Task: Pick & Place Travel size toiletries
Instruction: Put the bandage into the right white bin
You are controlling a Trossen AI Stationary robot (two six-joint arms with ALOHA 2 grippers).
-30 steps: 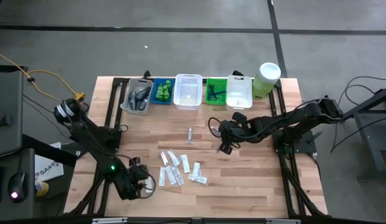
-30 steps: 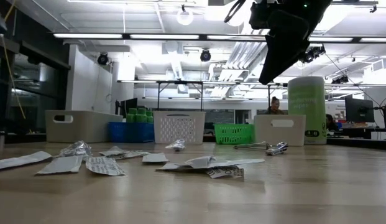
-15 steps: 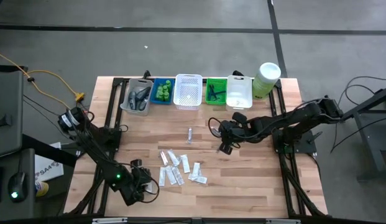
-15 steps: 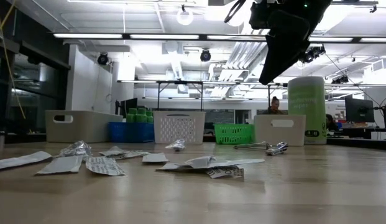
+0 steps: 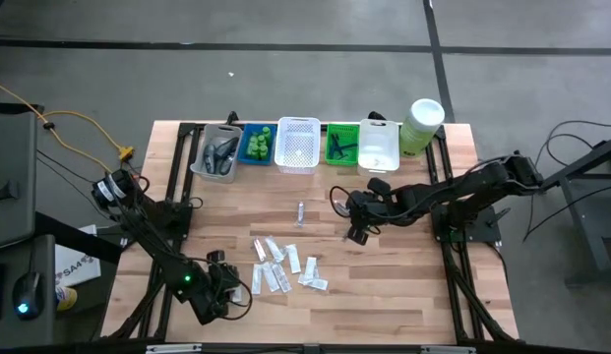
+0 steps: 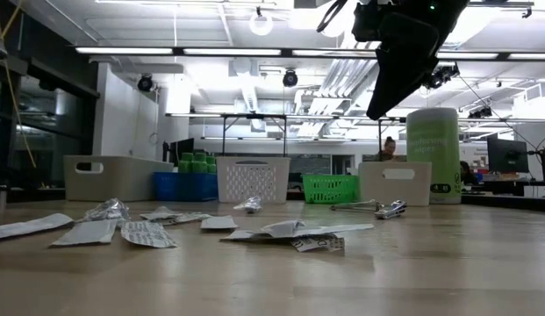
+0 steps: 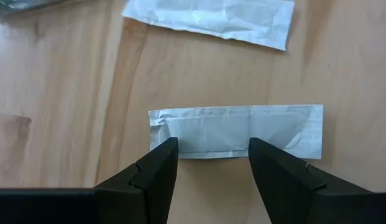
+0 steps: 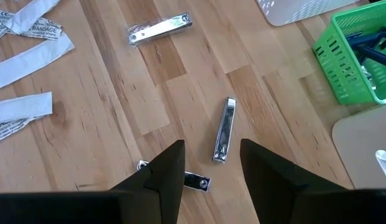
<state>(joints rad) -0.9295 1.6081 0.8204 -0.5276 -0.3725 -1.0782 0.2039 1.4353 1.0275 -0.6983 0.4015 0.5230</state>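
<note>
My left pincer (image 7: 208, 158) hangs released over a flat white paper sachet (image 7: 239, 130) at the near left of the wooden table (image 5: 384, 295), more sachets (image 5: 285, 265) just right. My right pincer (image 8: 211, 171) hovers open above slim silvery metal clippers (image 8: 224, 129), with the baskets (image 5: 297, 143) far behind

The wooden table (image 5: 384, 285) carries 5 baskets (image 5: 296, 145) along its far edge. White sachets (image 5: 285, 265) lie scattered mid-table, the left gripper (image 5: 229, 292) beside them, the right gripper (image 5: 357, 233) farther right.
</note>
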